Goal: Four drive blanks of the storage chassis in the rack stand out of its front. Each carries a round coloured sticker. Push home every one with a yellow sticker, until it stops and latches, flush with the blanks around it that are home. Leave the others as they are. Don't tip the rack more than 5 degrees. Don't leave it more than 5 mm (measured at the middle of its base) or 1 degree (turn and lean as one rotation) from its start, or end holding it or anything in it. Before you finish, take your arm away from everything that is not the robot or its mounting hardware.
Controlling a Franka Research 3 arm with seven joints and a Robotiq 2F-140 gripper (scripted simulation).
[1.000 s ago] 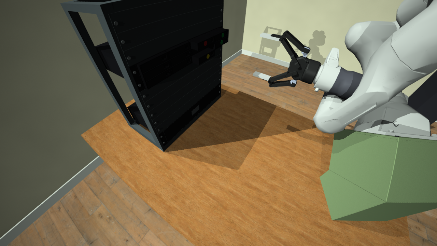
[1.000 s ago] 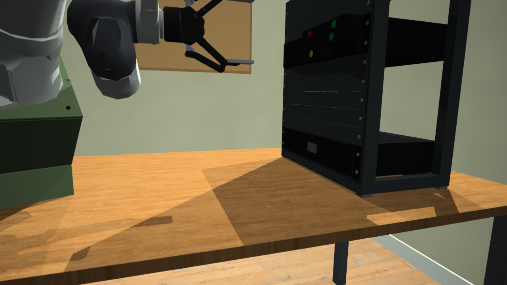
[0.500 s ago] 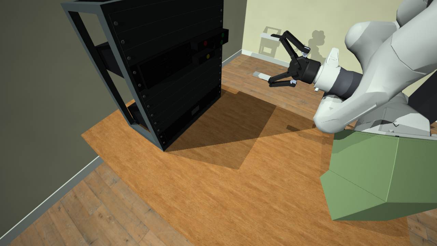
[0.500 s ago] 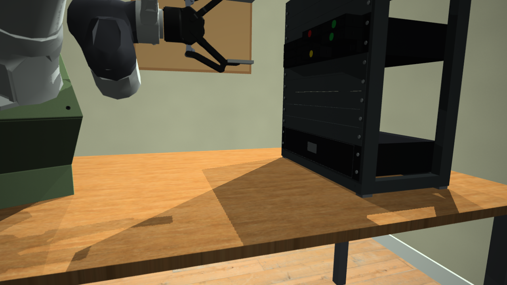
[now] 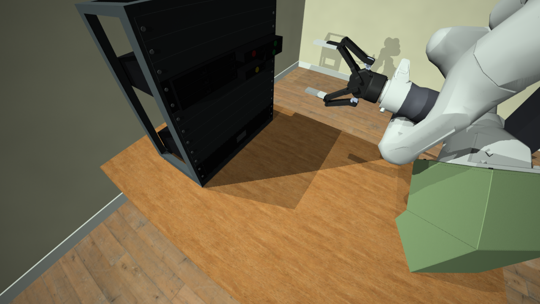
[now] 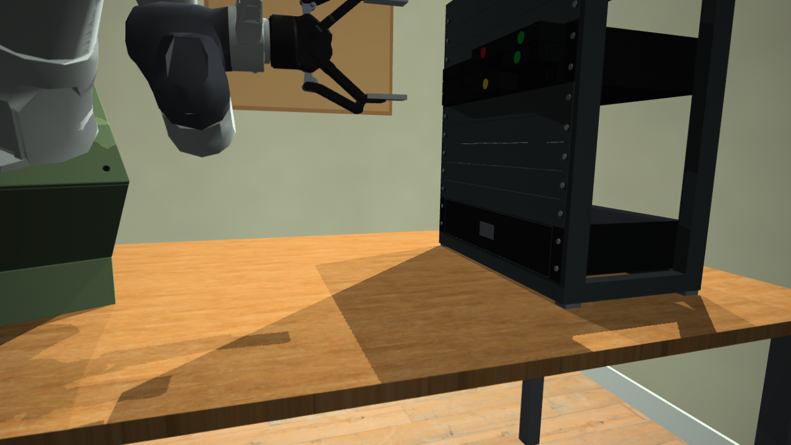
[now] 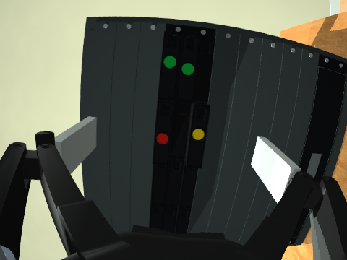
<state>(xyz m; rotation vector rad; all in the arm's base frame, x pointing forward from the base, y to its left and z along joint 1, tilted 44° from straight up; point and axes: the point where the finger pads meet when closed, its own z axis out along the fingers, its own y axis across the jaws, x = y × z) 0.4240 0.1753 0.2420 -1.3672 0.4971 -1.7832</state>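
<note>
A black rack [image 5: 131, 33] [image 6: 575, 165] [image 7: 121, 101] stands upright on the wooden table [image 5: 264, 234] [image 6: 276, 265]. In its upper storage chassis, four drive blanks stand out of the front. One carries a yellow sticker [image 5: 257, 69] [image 6: 485, 83] [image 7: 198, 134], one a red sticker [image 5: 253, 53] [image 6: 482, 52] [image 7: 162, 139]. Two carry green stickers, the first green sticker [image 5: 275, 43] [image 6: 520, 37] [image 7: 170, 62] beside the second green sticker [image 5: 274, 51] [image 6: 516, 57] [image 7: 188, 68]. My gripper [image 5: 317, 68] [image 6: 391, 49] [image 7: 176, 142] is wide open and empty. It points at the chassis front from a distance and touches nothing.
The arm's green base [image 5: 471, 211] [image 6: 49, 221] stands on the table opposite the rack. A flush black unit [image 6: 497, 232] sits at the rack's bottom. The table edge runs just beyond the rack's far side.
</note>
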